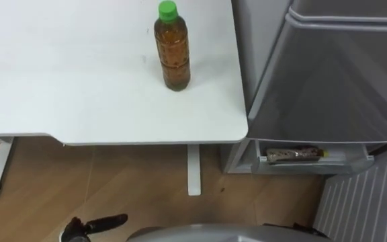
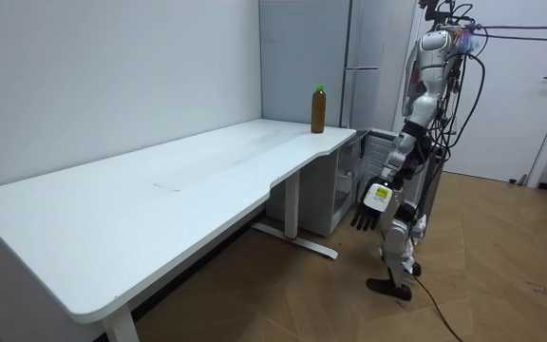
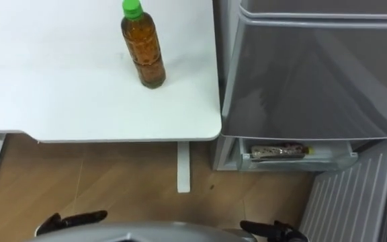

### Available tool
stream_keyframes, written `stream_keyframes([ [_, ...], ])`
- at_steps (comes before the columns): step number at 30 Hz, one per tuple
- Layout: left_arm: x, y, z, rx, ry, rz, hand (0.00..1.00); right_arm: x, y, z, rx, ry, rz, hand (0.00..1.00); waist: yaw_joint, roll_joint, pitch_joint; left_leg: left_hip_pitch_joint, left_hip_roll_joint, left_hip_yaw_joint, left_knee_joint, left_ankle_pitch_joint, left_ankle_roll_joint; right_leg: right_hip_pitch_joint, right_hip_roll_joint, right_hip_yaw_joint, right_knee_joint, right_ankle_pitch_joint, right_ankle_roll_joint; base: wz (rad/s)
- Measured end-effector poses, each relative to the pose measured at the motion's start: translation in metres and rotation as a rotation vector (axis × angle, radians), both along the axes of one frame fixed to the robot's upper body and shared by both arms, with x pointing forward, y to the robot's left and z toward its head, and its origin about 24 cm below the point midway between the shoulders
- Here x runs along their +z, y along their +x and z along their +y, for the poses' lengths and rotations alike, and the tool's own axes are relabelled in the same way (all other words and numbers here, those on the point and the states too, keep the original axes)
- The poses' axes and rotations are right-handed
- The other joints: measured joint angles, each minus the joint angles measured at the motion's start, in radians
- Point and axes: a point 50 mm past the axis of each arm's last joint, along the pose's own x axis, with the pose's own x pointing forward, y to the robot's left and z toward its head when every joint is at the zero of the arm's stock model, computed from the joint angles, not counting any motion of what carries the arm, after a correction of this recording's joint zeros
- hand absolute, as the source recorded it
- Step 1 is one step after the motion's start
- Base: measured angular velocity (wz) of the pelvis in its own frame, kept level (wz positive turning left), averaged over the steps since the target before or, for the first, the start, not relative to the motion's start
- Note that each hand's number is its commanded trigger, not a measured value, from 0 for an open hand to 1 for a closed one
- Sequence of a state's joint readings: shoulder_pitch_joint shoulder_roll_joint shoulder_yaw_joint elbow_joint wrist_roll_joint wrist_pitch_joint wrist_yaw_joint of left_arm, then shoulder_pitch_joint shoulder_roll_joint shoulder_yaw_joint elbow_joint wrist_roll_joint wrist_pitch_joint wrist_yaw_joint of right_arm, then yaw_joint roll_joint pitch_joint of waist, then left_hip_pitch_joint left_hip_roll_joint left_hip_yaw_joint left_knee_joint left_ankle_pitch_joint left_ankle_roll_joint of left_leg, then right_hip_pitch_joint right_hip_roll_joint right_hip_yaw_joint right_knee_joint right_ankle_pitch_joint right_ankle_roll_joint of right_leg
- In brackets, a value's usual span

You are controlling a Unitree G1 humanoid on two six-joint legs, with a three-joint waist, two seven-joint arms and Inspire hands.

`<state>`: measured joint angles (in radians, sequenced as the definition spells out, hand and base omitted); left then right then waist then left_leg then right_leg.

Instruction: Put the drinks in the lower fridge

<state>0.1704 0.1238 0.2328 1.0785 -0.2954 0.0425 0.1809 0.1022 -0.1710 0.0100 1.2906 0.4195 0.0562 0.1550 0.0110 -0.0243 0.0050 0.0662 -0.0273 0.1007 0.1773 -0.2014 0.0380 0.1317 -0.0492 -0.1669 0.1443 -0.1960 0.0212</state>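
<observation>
Below, left robot hand (image 1: 96, 224) fingers relaxed, right robot hand (image 3: 272, 230) likewise in right eye view, bottle (image 1: 172, 50) upright on table (image 1: 59, 87)

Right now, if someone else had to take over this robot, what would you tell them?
Left hand: open, empty, hanging low. Right hand: the same.
Bottle: upright on the table, near the corner beside the fridge.
Done: the lower fridge looks open; a drink bottle lies inside.
Left: grasp the bottle and set it in the lower fridge.
</observation>
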Motion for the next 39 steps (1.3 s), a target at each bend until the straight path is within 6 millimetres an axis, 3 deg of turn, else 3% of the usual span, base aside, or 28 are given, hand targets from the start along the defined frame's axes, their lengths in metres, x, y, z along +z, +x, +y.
stream_keyframes([
  [6,0.003,0.002,0.003,0.109,0.046,-0.017,0.00,0.000,-0.002,0.000,0.007,-0.001,0.004,0.00,0.009,0.000,0.0004,-0.004,0.009,-0.001,0.016,-0.009,0.001,0.009,0.001,-0.001,0.009,0.000,0.000,0.00],
  [11,0.017,0.026,0.017,0.283,0.132,-0.162,0.00,0.000,-0.002,0.000,0.007,-0.005,0.005,0.00,0.013,0.001,-0.0005,0.001,0.009,-0.012,0.030,-0.015,0.001,0.026,0.001,-0.009,0.009,0.000,0.000,0.06],
  [18,0.034,0.047,0.026,0.324,0.228,-0.251,0.00,0.000,0.001,0.000,0.040,-0.019,0.001,0.00,0.027,0.003,-0.0018,0.009,0.010,-0.012,0.030,-0.015,0.001,0.026,0.002,-0.012,0.009,0.000,0.000,0.00],
  [27,0.062,0.078,0.034,0.378,0.366,-0.398,0.00,0.001,0.003,0.000,0.067,-0.030,-0.019,0.00,0.016,0.005,-0.0093,0.009,0.009,-0.022,0.027,-0.015,0.001,0.027,0.001,-0.030,0.009,0.000,0.000,0.02],
  [33,0.092,0.102,0.036,0.394,0.427,-0.563,0.00,0.001,-0.002,0.000,0.074,-0.036,-0.029,0.00,0.022,0.004,-0.0090,0.015,0.001,-0.025,0.027,-0.015,0.001,0.029,0.000,-0.030,0.007,0.000,0.000,0.00],
  [35,0.105,0.110,0.037,0.354,0.492,-0.610,0.00,0.001,-0.001,-0.001,0.074,-0.040,-0.046,0.00,0.024,0.007,-0.0086,0.015,0.001,-0.024,0.026,-0.015,0.001,0.028,0.001,-0.026,0.006,0.000,0.000,0.00],
  [39,0.113,0.112,0.038,0.270,0.590,-0.608,0.00,0.002,-0.003,-0.001,0.074,-0.041,-0.050,0.00,0.024,0.008,-0.0070,0.011,0.001,-0.025,0.028,-0.015,0.001,0.025,0.001,-0.026,0.006,0.000,0.000,0.01],
])
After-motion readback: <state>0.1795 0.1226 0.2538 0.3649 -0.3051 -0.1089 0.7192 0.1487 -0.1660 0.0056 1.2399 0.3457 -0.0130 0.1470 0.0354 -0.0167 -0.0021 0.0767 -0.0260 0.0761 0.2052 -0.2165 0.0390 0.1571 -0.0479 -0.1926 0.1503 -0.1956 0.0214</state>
